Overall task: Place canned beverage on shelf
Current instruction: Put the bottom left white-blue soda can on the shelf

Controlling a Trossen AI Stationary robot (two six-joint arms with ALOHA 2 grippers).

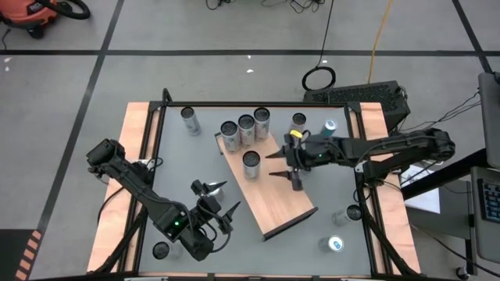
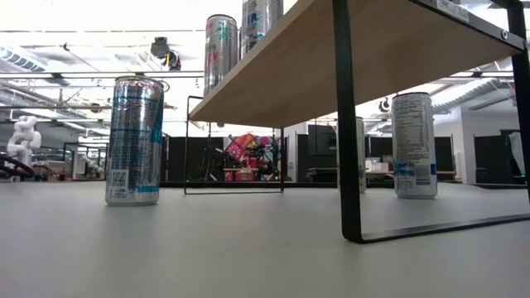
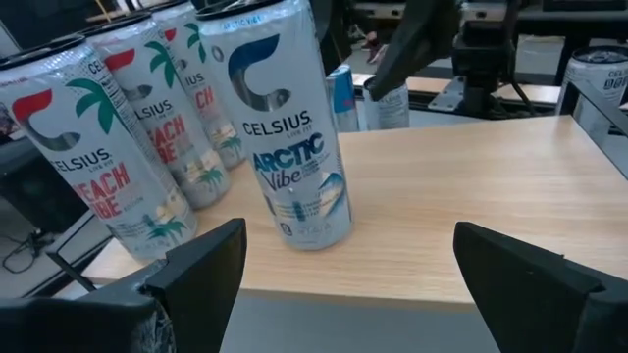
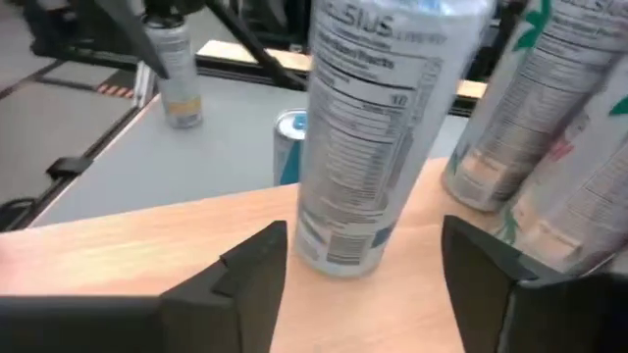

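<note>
On the near-left part of the table, the left gripper (image 1: 217,197) hovers with its fingers spread wide and nothing between them, just off the shelf's (image 1: 281,199) edge. From above, cans show only as round tops; the left wrist view gives their labels, an Arctic Vibe can (image 3: 291,127) standing upright on the board apart from a row of three cans (image 3: 137,118), partly cut off at the frame edge. The high view places that row (image 1: 245,129) at the shelf's far end, with the single can (image 1: 251,164) just in front of it. To its right, the right gripper (image 1: 289,165) sits over the board, fingers partly open just short of the can (image 4: 378,137) without visibly touching it. The low view shows neither gripper, but the shelf's underside (image 2: 364,66) and loose cans (image 2: 132,141) on the table and on the shelf.
</note>
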